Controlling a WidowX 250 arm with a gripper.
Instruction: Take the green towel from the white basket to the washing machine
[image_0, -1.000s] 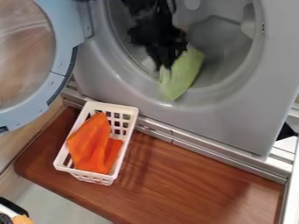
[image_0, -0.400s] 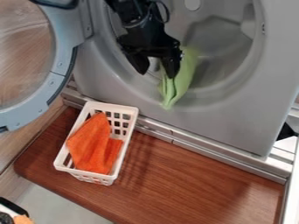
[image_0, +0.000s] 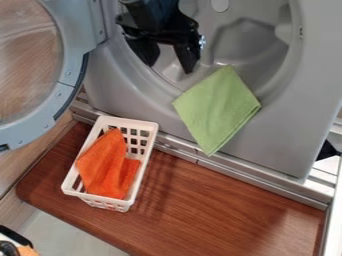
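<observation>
My gripper (image_0: 170, 65) hangs at the left side of the washing machine's round opening, open, with nothing between its fingers. Below and to the right of it, apart from it, the green towel (image_0: 217, 110) is spread out in a diamond shape. Its upper corner is at the lower edge of the opening, and most of it lies over the front of the grey washing machine (image_0: 287, 135). The white basket (image_0: 147, 152) stands on the brown wooden surface at lower left.
An orange cloth (image_0: 107, 165) lies in the basket. The machine's round door (image_0: 65, 82) stands open at upper left. A metal rail (image_0: 260, 184) runs between the machine and the wooden surface (image_0: 220, 215).
The gripper has opened and let go of the green towel, then drawn back up and left. The towel has unfolded and slid downward over the machine's front.
</observation>
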